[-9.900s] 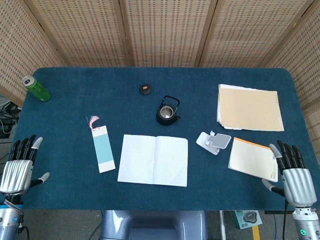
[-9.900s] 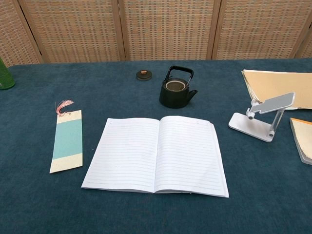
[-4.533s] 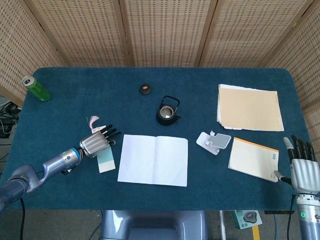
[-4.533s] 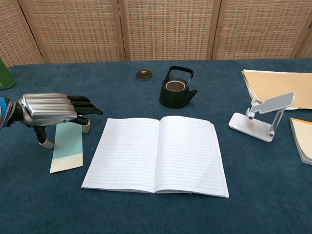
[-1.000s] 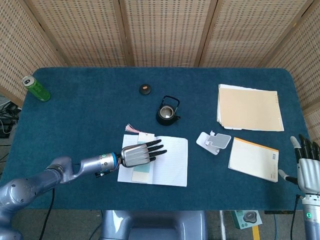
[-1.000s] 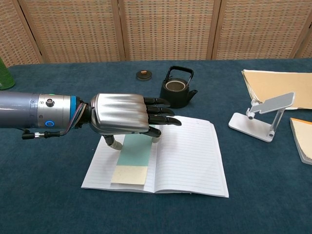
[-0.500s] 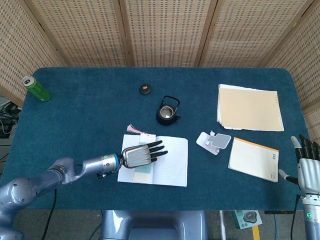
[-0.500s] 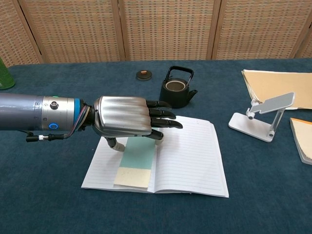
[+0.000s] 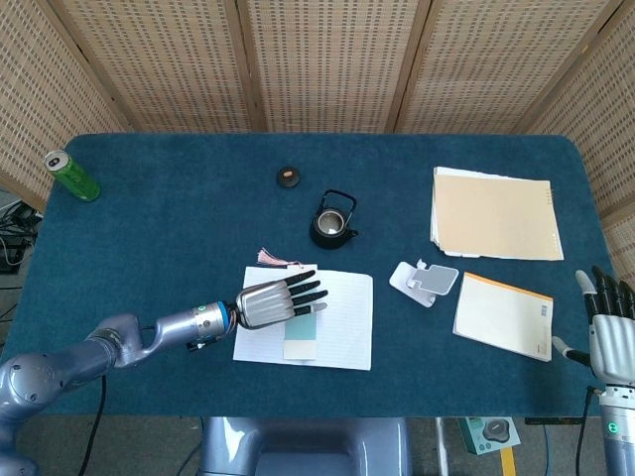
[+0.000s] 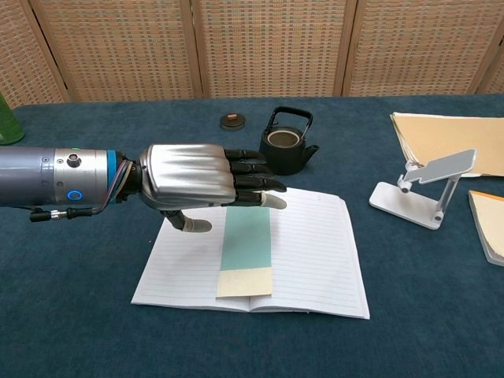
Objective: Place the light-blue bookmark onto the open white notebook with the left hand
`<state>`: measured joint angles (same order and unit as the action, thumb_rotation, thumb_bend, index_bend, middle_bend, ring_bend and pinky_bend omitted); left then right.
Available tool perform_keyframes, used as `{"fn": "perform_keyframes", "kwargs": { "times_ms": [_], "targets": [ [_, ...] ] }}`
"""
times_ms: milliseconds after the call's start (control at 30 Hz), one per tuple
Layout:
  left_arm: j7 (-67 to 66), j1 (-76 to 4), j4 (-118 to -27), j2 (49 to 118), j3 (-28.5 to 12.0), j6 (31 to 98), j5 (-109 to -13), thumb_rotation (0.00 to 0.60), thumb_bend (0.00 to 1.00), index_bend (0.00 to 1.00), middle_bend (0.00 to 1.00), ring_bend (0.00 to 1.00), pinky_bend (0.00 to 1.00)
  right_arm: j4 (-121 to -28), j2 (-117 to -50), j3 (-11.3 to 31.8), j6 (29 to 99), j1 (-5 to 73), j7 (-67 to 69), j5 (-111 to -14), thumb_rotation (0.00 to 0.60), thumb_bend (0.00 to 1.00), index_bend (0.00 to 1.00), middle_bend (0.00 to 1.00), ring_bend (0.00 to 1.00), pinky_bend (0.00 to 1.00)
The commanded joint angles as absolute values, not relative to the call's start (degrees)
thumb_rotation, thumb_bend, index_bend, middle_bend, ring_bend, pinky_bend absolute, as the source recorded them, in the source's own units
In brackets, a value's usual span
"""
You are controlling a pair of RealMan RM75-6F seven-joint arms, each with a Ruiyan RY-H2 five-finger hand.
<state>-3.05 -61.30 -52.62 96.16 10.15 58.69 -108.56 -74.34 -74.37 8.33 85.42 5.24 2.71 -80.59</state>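
The open white notebook [image 9: 342, 317] [image 10: 315, 252] lies near the table's front edge. The light-blue bookmark [image 9: 301, 335] [image 10: 246, 252] lies flat on it, across the spine, cream end toward me. Its pink tassel [image 9: 268, 257] pokes out past the notebook's top edge. My left hand [image 9: 273, 300] [image 10: 197, 183] hovers palm down over the left page, fingers stretched out above the bookmark's far end. The thumb [image 10: 197, 226] hangs apart to the bookmark's left. My right hand [image 9: 607, 332] stays at the table's front right edge, fingers spread, holding nothing.
A black kettle [image 9: 331, 222] [image 10: 285, 146] stands just behind the notebook, with a small dark lid [image 9: 288, 178] further back. A white phone stand [image 9: 425, 281], an orange-edged notepad [image 9: 504, 314] and a paper stack [image 9: 494, 213] lie to the right. A green can [image 9: 71, 176] stands far left.
The bookmark has shifted right onto the spine and now lies free of the thumb. My left hand has drawn slightly back and left. The right hand is unmoved.
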Motion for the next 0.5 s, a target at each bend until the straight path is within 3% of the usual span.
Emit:
{"fn": "perform_keyframes", "kwargs": {
  "times_ms": [33, 67, 133, 233, 500],
  "targets": [
    [0.76, -60.27, -55.75, 94.16, 9.99, 57.93, -106.17, 0.6, 0.48, 0.0, 0.0, 0.0, 0.0, -74.36, -74.36, 8.33, 85.44, 5.24, 2.75, -80.6, 0.6, 0.1, 0.05, 0.0, 0.0, 0.0],
    [2.12, -60.2, -57.3, 93.15, 10.08, 57.03, -105.34, 0.6, 0.54, 0.0, 0.0, 0.0, 0.0, -74.37, -74.36, 8.32, 85.45, 5.24, 2.76, -80.64, 0.6, 0.1, 0.05, 0.0, 0.0, 0.0],
    [4.62, -60.4, -60.65, 90.75, 10.49, 54.77, -103.96, 0.6, 0.78, 0.0, 0.0, 0.0, 0.0, -74.41, -74.37, 8.25, 85.45, 5.26, 2.72, -80.75, 0.6, 0.1, 0.05, 0.0, 0.0, 0.0],
    [5.17, -60.99, -63.85, 88.23, 10.83, 52.14, -102.99, 0.6, 0.99, 0.0, 0.0, 0.0, 0.01, -74.51, -74.43, 8.12, 85.4, 5.33, 2.49, -80.96, 0.6, 0.1, 0.05, 0.0, 0.0, 0.0],
    [5.9, -62.74, -71.03, 84.67, 10.63, 45.19, -100.1, 0.6, 1.0, 0.0, 0.0, 0.0, 0.06, -74.93, -74.3, 8.03, 85.63, 5.27, 2.5, -81.22, 0.6, 0.1, 0.06, 0.0, 0.0, 0.0]
  ]
}}
